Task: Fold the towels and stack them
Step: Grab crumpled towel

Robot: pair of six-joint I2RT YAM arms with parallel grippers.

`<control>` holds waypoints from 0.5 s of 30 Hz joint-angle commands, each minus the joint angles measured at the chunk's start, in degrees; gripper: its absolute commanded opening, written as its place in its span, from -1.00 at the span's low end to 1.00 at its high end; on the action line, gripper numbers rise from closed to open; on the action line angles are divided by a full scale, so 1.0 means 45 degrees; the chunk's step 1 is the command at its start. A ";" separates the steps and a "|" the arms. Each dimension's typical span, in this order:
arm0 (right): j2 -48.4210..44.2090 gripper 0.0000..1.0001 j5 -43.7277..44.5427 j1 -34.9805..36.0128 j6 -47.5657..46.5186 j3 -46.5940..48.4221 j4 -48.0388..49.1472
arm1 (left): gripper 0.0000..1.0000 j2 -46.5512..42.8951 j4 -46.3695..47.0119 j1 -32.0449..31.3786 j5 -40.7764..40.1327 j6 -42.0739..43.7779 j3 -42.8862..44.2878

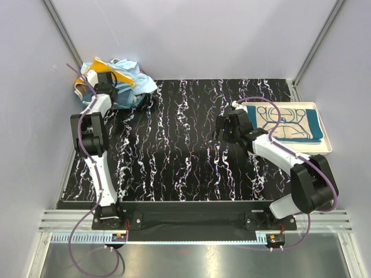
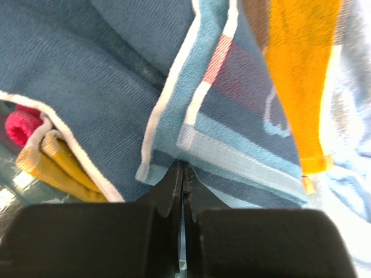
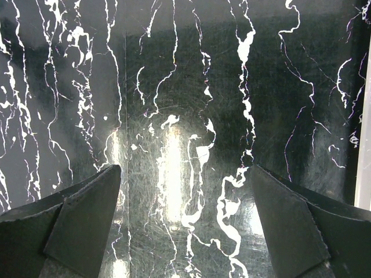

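At the pile (image 1: 119, 78), left gripper (image 2: 182, 169) shut, empty, over white-hemmed blue towel (image 2: 232, 153); right gripper (image 3: 184, 176) spread.

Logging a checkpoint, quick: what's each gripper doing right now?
Left gripper: closed, empty, over the blue towel near its hem.
Right gripper: open, empty, above the table.

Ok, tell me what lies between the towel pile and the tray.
In the top view, between the towel pile and the tray lie only bare black marbled table and the right gripper, open, beside the tray's left edge. No towel lies there.
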 commanded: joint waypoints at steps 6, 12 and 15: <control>0.0107 1.00 0.0131 0.0072 0.0048 0.0489 0.0380 | -0.25 -0.1476 0.1885 0.0118 -0.0502 -0.0100 -0.1348; 0.0184 0.99 0.0150 0.0092 0.0048 0.0470 0.0418 | 0.08 -0.1888 0.2042 0.0391 -0.0543 -0.0099 -0.2171; 0.0224 1.00 0.0150 0.0092 0.0048 0.0450 0.0418 | 0.12 -0.1752 0.2313 0.0508 -0.0270 -0.0061 -0.2309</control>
